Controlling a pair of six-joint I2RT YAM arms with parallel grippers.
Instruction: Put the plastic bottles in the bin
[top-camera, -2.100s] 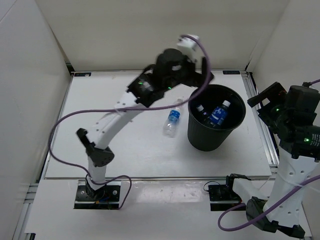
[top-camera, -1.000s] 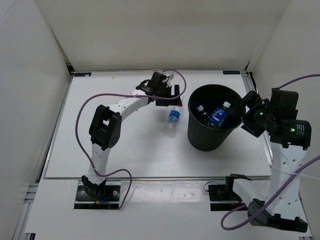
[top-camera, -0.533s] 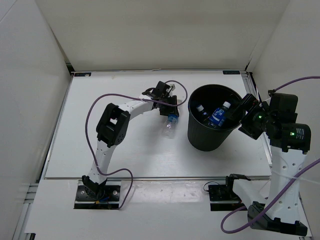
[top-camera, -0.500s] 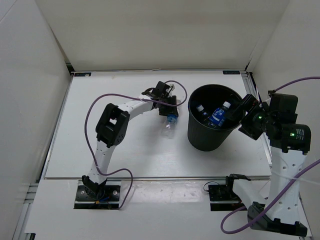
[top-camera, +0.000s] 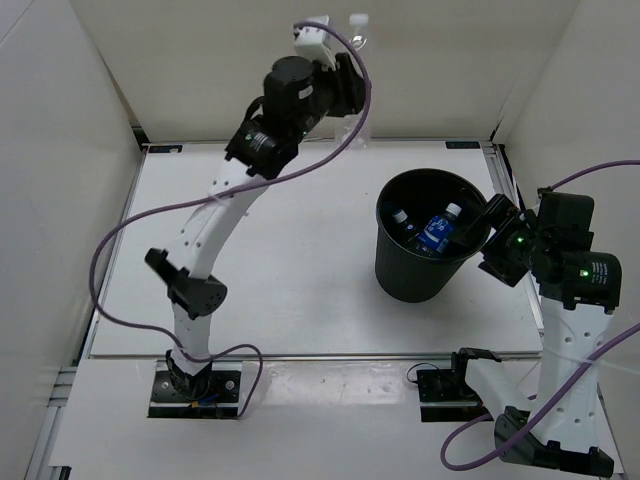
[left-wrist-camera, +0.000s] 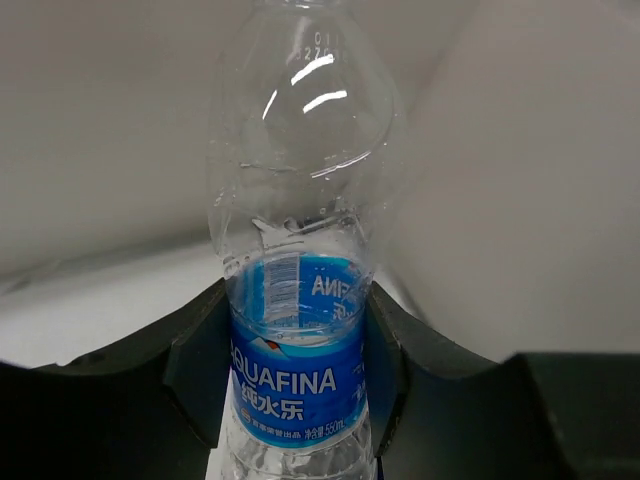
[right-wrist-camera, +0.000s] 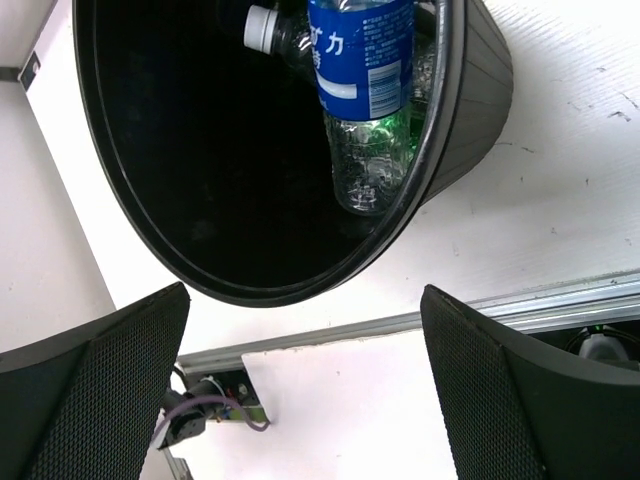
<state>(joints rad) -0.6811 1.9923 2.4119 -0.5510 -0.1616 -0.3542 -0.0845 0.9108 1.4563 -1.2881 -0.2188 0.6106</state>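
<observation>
My left gripper (top-camera: 350, 88) is raised high over the back of the table, shut on a clear plastic bottle (top-camera: 358, 28) with a white cap. In the left wrist view the bottle (left-wrist-camera: 296, 300) stands upright between both black fingers (left-wrist-camera: 195, 360), which press on its blue label. The black bin (top-camera: 400, 270) stands right of centre. Inside it lie a blue-labelled bottle (top-camera: 436, 230) and a white-capped one (top-camera: 400, 216). The right wrist view shows the bin (right-wrist-camera: 470, 100), the blue-labelled bottle (right-wrist-camera: 365, 55) and a green tint behind it. My right gripper (right-wrist-camera: 303, 295) is open beside the bin's right rim.
White walls enclose the table on the left, back and right. A metal rail (right-wrist-camera: 560, 300) runs along the table's edge by the right arm. The right arm's base (top-camera: 455, 380) sits at the near edge.
The left gripper shut on the bottle lying left of the bin and lifted it high toward the back wall. The right arm has moved down and toward the bin's rim.
</observation>
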